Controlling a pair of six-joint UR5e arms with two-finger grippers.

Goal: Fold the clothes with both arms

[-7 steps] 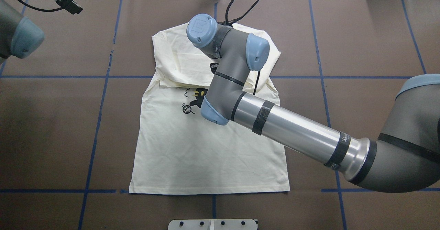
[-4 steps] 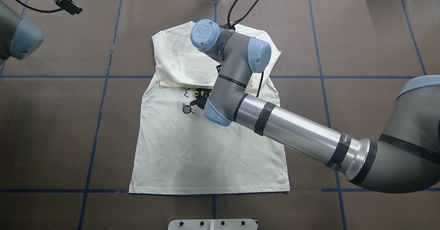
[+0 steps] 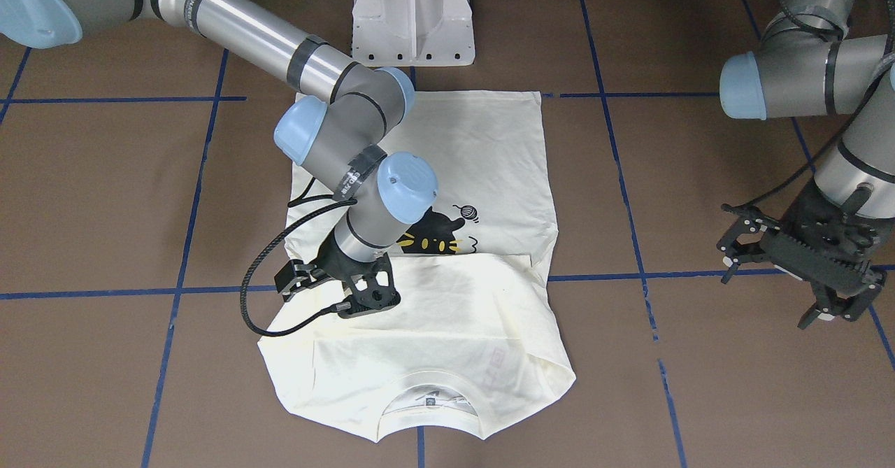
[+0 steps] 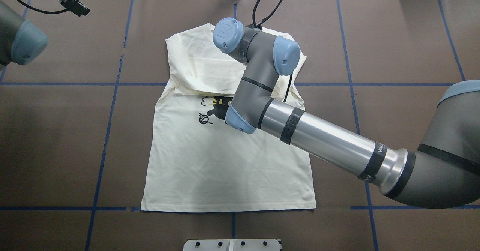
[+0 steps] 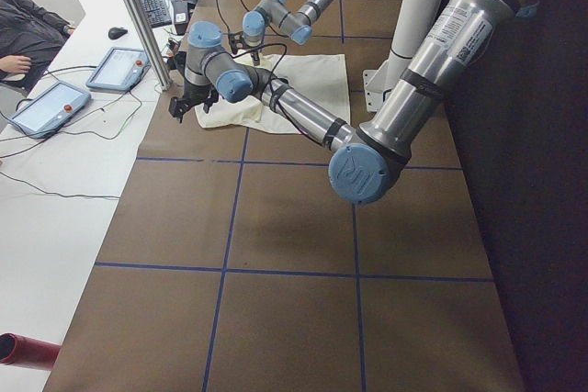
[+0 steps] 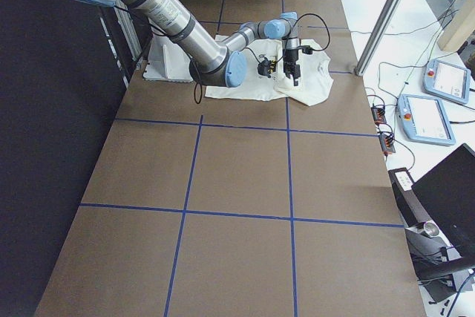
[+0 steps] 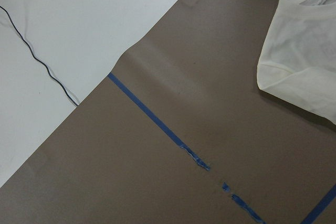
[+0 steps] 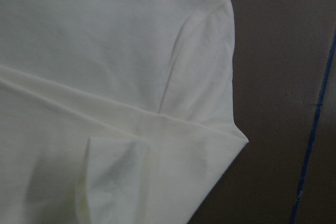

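Note:
The cream T-shirt lies flat on the brown table, hem toward the robot. Its collar end points away from the robot, with a fold across the chest, so the black cat print is partly covered. My right gripper hangs open just above the left part of the folded flap and holds nothing. It is hidden under the wrist in the overhead view. The right wrist view shows creased cream cloth and the brown table with a blue tape line. My left gripper is open and empty, off the shirt at the table's far left.
The white pedestal base stands behind the shirt's hem. Blue tape lines grid the table. A white side table with tablets, cables and a metal post borders the far edge. A person sits there.
My right arm's wrist has slid to the right and slightly farther across the folded top of the shirt. The shirt and the left arm have not moved.

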